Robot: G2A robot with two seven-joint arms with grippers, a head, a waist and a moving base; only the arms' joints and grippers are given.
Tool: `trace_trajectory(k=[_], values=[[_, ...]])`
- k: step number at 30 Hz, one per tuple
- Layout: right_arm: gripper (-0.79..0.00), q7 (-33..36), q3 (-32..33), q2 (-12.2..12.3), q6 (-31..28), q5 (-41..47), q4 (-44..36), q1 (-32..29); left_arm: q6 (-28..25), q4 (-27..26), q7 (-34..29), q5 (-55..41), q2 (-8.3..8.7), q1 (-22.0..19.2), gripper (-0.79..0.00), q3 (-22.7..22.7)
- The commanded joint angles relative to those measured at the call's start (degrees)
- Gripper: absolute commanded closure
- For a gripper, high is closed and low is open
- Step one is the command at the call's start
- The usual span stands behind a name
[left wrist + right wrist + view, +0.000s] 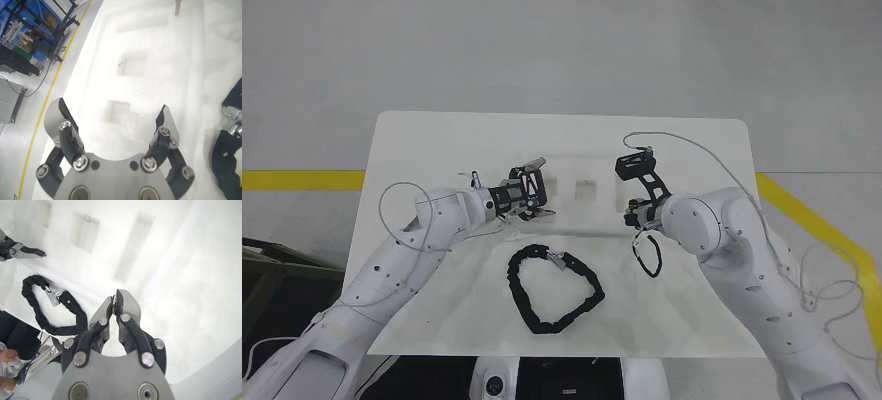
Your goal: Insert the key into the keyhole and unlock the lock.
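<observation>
A black fabric-covered chain lock (552, 292) lies in a loop on the white table, its metal lock body (558, 260) at the far side of the loop. The right wrist view shows that metal body (53, 297) off to one side. My right gripper (113, 303) hangs above the white foam, shut on a small metal key (114, 302) pinched between its pads. In the top view the right gripper (632, 213) is to the right of the lock. My left gripper (113, 111) stands open over the foam with nothing in it, left of the lock's metal end (233, 117).
A white foam tray (587, 215) with several rectangular recesses sits behind the chain. A small metal ring (121, 64) lies at the edge of one recess. The table's near edge runs just below the chain loop.
</observation>
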Motion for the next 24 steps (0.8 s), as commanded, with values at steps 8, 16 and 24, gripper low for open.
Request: trace_trajectory(k=[8,16,24], values=[[0.000,1.19,3.20,0.43,0.47,-0.55,-3.29,-1.16,-0.82,-0.46,1.43,-1.60,-0.25,-0.02,-0.785,-1.47],[0.000,-1.86,11.13,1.60,-3.92,4.34,-9.77,-7.67,-15.42,-6.03,5.66,-2.46,2.43,3.38,-0.785,-7.96],[0.000,-7.03,17.09,2.52,-10.88,9.69,-12.92,-14.41,-22.80,-13.19,16.57,7.09,6.14,10.85,-0.785,-14.37]])
